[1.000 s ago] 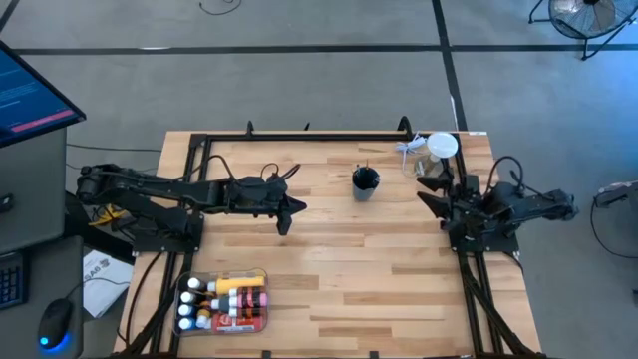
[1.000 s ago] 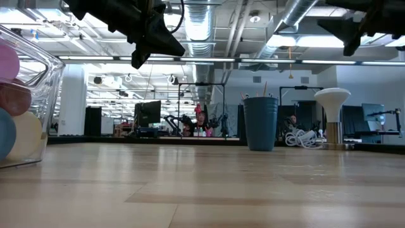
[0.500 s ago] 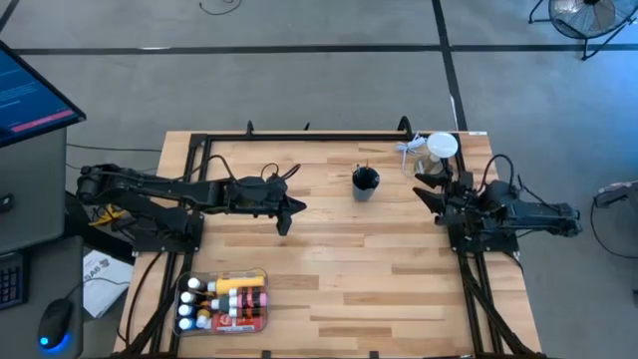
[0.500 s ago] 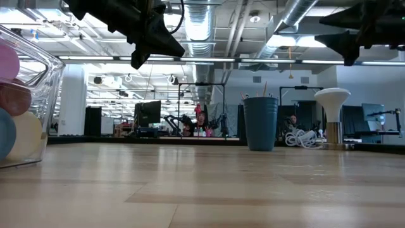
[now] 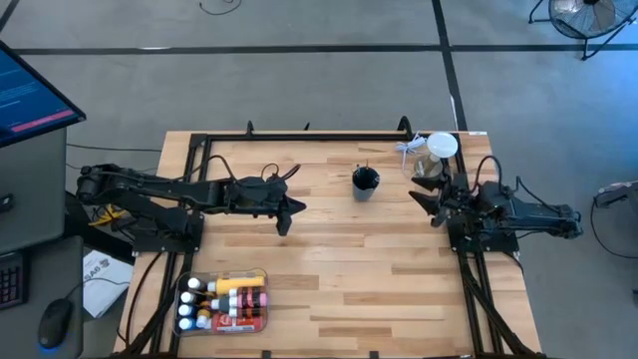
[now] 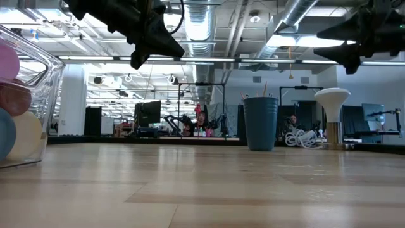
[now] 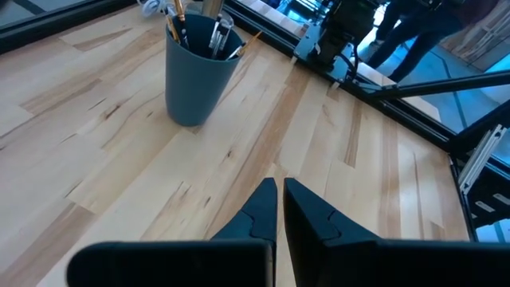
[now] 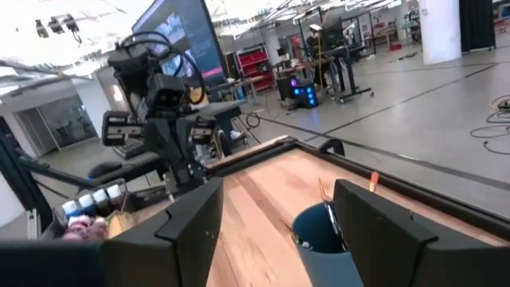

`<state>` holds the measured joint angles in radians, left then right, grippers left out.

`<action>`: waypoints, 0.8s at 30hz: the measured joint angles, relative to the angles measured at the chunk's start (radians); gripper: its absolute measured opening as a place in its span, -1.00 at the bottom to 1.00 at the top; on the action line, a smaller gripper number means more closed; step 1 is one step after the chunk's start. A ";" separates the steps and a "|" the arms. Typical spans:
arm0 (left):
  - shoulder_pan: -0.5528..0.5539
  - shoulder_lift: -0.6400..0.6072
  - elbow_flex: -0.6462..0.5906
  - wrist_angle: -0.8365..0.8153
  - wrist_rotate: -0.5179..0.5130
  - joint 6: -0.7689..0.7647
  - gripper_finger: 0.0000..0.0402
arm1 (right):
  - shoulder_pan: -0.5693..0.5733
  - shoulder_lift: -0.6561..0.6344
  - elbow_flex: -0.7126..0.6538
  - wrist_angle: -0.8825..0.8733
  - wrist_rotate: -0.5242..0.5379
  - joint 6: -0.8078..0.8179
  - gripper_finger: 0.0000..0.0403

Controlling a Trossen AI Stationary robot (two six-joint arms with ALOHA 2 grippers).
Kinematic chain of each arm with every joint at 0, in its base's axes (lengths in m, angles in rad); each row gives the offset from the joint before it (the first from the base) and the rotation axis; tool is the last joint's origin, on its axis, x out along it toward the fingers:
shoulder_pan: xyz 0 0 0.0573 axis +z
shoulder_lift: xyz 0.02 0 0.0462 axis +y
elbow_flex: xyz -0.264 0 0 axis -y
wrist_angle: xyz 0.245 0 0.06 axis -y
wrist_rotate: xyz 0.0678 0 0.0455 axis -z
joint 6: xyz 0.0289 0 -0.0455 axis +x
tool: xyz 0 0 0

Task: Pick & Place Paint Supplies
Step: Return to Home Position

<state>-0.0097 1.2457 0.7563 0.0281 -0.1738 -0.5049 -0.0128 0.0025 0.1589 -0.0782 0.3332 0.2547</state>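
Setting: light wooden table (image 5: 339, 289), seen from above; clock hours are read from its centre, with twelve at the far edge.
Left pincer: my left pincer (image 5: 286, 213) hangs over the boards at about ten o'clock, well clear of the surface in the low view. Its two dark fingers (image 7: 263, 209) are pressed almost together, with only a sliver of gap between them and nothing in it.
Right pincer: my right pincer (image 5: 430, 195) hovers at about two o'clock, near the table's right edge, its tips turned toward nine o'clock. Its fingers are spread wide and hold nothing; the wrist view looks between them to the cup.
Cup: round blue plastic cup (image 5: 366, 184) stands upright between twelve and one o'clock. It sits between my two pincers and apart from both.
Brushes: thin paint brushes (image 7: 218, 33) stand in the cup, leaning on its rim with their ends poking above it. I cannot tell how many there are.
Paints: small paint tubes and bottles (image 5: 227, 297), with white caps toward nine o'clock and yellow, orange and pink bodies, lie side by side in a clear plastic bin (image 5: 223, 272). The bin is at about eight o'clock, near the front-left corner.
Lamp: lamp-like thing with flared white top (image 5: 440, 150) stands at the far right corner, near my right pincer, at its twelve o'clock.
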 joint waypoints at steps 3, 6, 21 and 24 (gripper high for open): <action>0.000 0.000 0.000 -0.016 0.000 0.000 -1.00 | 0.000 0.000 0.000 -0.019 -0.017 -0.012 0.15; 0.000 0.000 0.000 -0.049 0.004 0.000 -1.00 | 0.000 0.000 -0.041 0.051 -0.066 -0.041 0.15; 0.000 0.000 0.000 -0.093 0.024 0.004 -1.00 | -0.074 -0.001 -0.152 0.143 -0.074 0.049 0.15; 0.000 0.000 0.000 -0.090 0.023 0.022 -1.00 | -0.095 0.015 -0.151 0.133 -0.075 0.140 0.15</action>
<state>-0.0097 1.2457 0.7567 -0.0620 -0.1505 -0.4831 -0.1078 0.0179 0.0074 0.0544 0.2586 0.3944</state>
